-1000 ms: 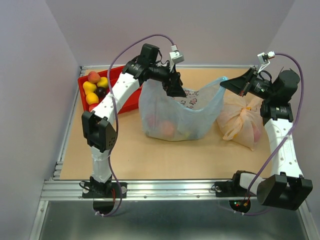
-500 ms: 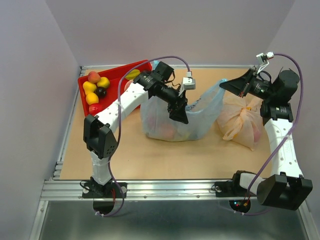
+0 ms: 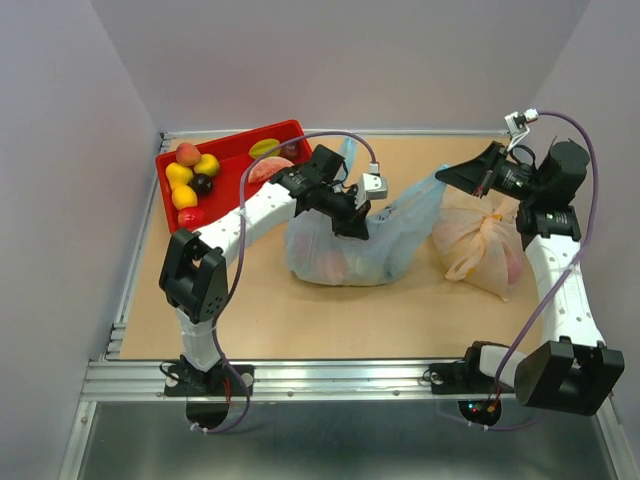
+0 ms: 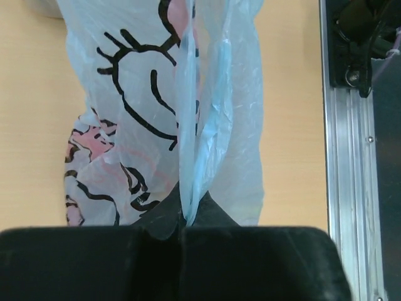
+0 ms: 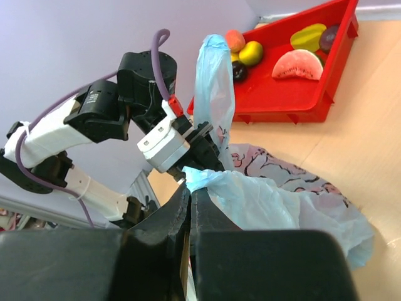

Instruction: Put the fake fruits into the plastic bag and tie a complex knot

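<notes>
A: So, how far along is this?

B: Partway, I'd judge. The plastic bag (image 3: 395, 250) sits in the middle of the counter (image 3: 300, 325), and a few fake fruits (image 3: 332, 260) show as reddish shapes through its film. Several more lie in the red tray (image 3: 230, 139), beyond the bag and to its left. No knot is tied yet, so only the tying is left.

A: And the 2 hands?

B: The left hand (image 4: 183, 219) is clamped tight on a fold of film at the bag's top middle. The right hand (image 5: 190, 188) is pinched on 1 handle loop (image 5: 216, 185), off the bag's right end. The other loop (image 5: 213, 69) stands free and upright, just beyond the left hand.

A: Which way does the bag lie?

B: Its long axis runs left to right across the counter. The body slumps low at the left, and the rim is drawn out to a point that rises toward the right hand. A pale orange bag (image 3: 480, 240), already tied, lies just right of the bag.
</notes>
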{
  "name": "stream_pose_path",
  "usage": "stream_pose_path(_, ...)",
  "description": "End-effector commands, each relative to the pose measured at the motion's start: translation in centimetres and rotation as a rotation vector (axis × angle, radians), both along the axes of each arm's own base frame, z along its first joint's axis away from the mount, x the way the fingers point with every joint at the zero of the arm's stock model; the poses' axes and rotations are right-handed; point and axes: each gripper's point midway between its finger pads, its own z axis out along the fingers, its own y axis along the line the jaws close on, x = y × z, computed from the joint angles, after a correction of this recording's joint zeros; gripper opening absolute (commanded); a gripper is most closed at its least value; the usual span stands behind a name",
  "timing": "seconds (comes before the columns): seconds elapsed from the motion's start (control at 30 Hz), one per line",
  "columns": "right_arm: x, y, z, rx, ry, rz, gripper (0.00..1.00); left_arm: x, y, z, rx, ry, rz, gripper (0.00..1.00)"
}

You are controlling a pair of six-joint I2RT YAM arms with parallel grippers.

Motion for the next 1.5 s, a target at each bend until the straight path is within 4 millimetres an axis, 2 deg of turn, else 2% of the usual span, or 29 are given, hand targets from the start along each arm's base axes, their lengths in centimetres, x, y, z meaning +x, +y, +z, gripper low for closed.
stream_pose_path(0.0,0.8,-0.4,-0.8,-0.02,-0.028,-0.025,0.18,0.4,0.1,-2.8,0.031,0.016,0.018,0.0)
stream_pose_path(0.07,0.8,-0.4,-1.5,-0.021,-0.015,-0.022,0.36,0.4,0.1,-3.8,0.039,0.042,0.017,0.0)
stream_pose_path(0.1,0.4,-0.3,-1.6,-0.023,-0.012,-0.012,0.55,0.7,0.2,-3.9,0.035,0.046,0.023,0.0)
stream_pose_path(0.17,0.0,-0.3,-2.4,-0.046,-0.021,-0.019,0.78,0.7,0.2,-3.8,0.02,0.066,0.018,0.0)
stream_pose_path(0.2,-0.4,-0.3,-2.7,-0.057,-0.02,-0.02,0.99,1.1,0.4,-3.7,0.012,0.07,0.024,0.0)
stream_pose_path(0.23,-1.1,-0.3,-2.7,-0.072,-0.03,-0.032,1.0,1.3,0.5,-3.3,0.004,0.066,0.027,0.0)
stream_pose_path(0.37,-1.6,-1.1,-5.6,-0.203,-0.078,-0.088,1.0,1.0,0.9,-2.7,-0.005,0.072,-0.004,0.0)
stream_pose_path(0.47,-1.5,-1.6,-9.8,-0.275,-0.073,-0.089,1.0,0.2,1.2,-2.0,-0.031,0.065,-0.05,0.0)
stream_pose_path(0.57,-0.8,-1.5,-12.3,-0.297,-0.064,-0.023,1.0,-0.2,1.2,-1.5,-0.057,0.049,-0.065,0.0)
stream_pose_path(0.7,0.2,-0.7,-12.3,-0.263,-0.099,0.029,1.0,-0.1,0.9,-1.0,-0.073,0.033,-0.077,0.0)
stream_pose_path(0.77,0.3,0.3,-13.0,-0.249,-0.085,0.047,1.0,0.0,0.8,-0.8,-0.08,0.026,-0.081,0.0)
stream_pose_path(0.9,1.3,3.0,-13.6,-0.234,-0.109,0.111,1.0,0.0,0.8,-0.7,-0.081,0.019,-0.089,0.0)
stream_pose_path(0.97,0.7,5.1,-13.8,-0.227,-0.115,0.162,1.0,-0.1,0.9,-0.9,-0.079,0.021,-0.09,0.0)
stream_pose_path(1.03,0.5,6.4,-14.5,-0.214,-0.102,0.177,0.92,-0.2,1.0,-0.9,-0.079,0.016,-0.088,0.0)
stream_pose_path(1.1,0.8,6.6,-15.0,-0.204,-0.099,0.164,0.76,-0.2,1.1,-0.5,-0.085,0.0,-0.082,0.0)
stream_pose_path(1.13,1.2,6.5,-15.2,-0.198,-0.077,0.137,0.6,-0.2,1.1,-0.6,-0.093,0.001,-0.065,0.02)
stream_pose_path(1.17,1.3,6.5,-15.1,-0.194,-0.079,0.132,0.48,-0.2,1.2,0.3,-0.106,-0.025,-0.049,0.03)
stream_pose_path(1.2,1.6,6.4,-14.9,-0.19,-0.081,0.113,0.13,-0.4,1.4,-0.1,-0.092,0.002,-0.006,0.05)
stream_pose_path(1.23,1.6,6.5,-14.5,-0.169,-0.06,0.106,0.05,0.0,0.9,0.5,-0.105,-0.036,0.016,0.08)
stream_pose_path(1.27,1.5,6.5,-14.0,-0.158,-0.066,0.103,0.0,0.3,1.2,1.5,-0.107,-0.068,0.061,0.19)
stream_pose_path(1.33,1.3,6.7,-13.3,-0.144,-0.073,0.091,0.01,1.0,1.5,2.3,-0.113,-0.061,0.166,0.29)
stream_pose_path(1.37,0.9,6.7,-12.4,-0.137,-0.092,0.074,0.0,1.5,1.8,4.0,-0.137,-0.071,0.243,0.41)
stream_pose_path(1.43,0.5,6.8,-12.3,-0.147,-0.103,0.041,0.0,1.7,2.2,5.8,-0.178,-0.064,0.334,0.51)
stream_pose_path(1.47,0.3,6.8,-12.2,-0.156,-0.109,0.026,0.01,1.5,3.0,8.2,-0.222,-0.044,0.43,0.56)
